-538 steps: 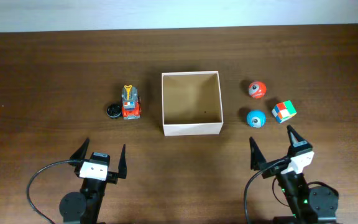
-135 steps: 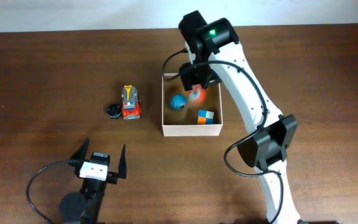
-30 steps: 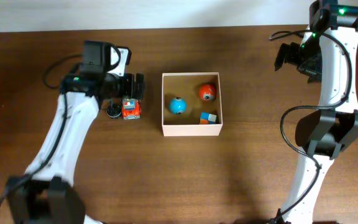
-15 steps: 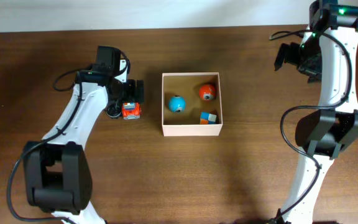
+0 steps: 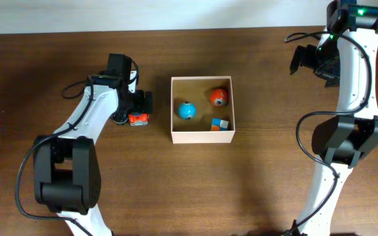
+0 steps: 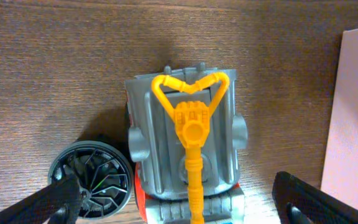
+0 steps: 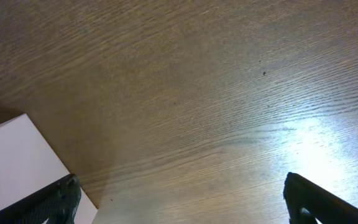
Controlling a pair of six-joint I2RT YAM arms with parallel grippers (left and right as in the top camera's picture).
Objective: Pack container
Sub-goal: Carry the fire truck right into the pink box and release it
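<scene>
The left gripper [image 6: 188, 202] is spread wide and holds nothing. Its fingers [image 6: 58, 199] stand on either side of a toy truck [image 6: 185, 143] with a grey body, red base and orange hook. A black wheel [image 6: 92, 180] lies by one fingertip, just beside the truck. Past the other fingertip rises the white wall of the container [image 6: 353, 112], near the truck but apart from it. The right gripper [image 7: 188, 199] is equally wide and empty above the wooden table [image 7: 216, 93], with a corner of the container beside one fingertip. Inside the container lie a blue ball [image 5: 186, 110], an orange ball [image 5: 218, 97] and a coloured cube [image 5: 220, 123].

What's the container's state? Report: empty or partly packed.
Partly packed: the container holds a blue ball, an orange ball and a colour cube; the toy truck is outside.
</scene>
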